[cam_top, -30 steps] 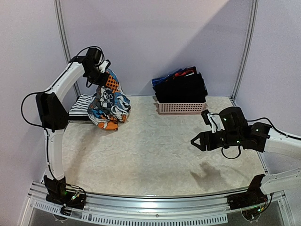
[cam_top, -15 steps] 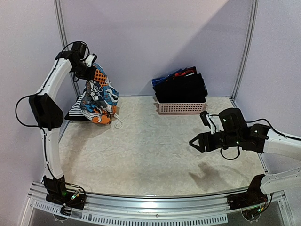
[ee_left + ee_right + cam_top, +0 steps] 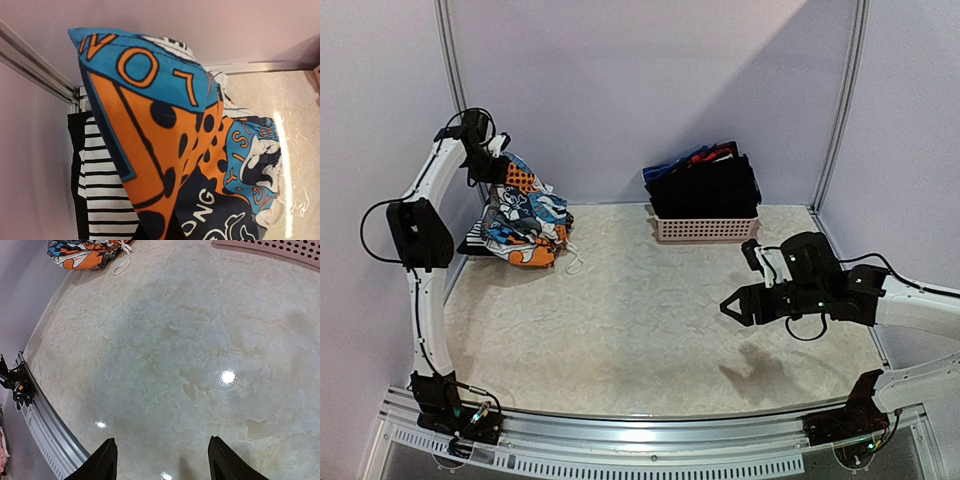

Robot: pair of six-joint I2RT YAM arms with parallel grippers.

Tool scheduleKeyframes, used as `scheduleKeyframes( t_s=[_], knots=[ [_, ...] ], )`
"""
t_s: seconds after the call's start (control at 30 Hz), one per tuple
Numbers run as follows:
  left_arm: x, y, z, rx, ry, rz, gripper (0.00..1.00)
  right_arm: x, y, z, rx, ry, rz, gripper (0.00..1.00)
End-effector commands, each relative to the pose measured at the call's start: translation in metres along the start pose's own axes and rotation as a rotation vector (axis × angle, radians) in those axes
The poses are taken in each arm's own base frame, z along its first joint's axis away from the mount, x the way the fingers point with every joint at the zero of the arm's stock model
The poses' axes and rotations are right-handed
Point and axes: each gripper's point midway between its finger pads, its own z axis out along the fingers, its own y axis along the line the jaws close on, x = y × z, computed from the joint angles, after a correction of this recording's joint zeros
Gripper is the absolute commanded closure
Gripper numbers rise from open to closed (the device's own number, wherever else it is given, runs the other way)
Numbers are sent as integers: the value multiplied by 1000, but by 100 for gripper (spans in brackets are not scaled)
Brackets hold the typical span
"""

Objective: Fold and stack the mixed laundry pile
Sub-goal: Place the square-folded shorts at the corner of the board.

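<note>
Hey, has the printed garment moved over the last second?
Yes. The printed garment, hanging from the left gripper, has shifted left, farther from the pink basket.

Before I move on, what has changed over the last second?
The left arm swung left toward the back corner, carrying the print garment, which now slumps over the striped garment and hides most of it from above. The right fingers drifted slightly left, still open and empty. The basket and its clothes stayed put.
</note>
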Motion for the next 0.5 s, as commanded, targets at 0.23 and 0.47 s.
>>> scheduleKeyframes(
  t_s=[0.23,0.47],
  knots=[
    [-14,41,39,-81,-93,70,99,12,-4,17,16,50,-12,37],
    [-13,51,54,-136,-96,124,97,14,-6,24,25,70,-11,38]
  ],
)
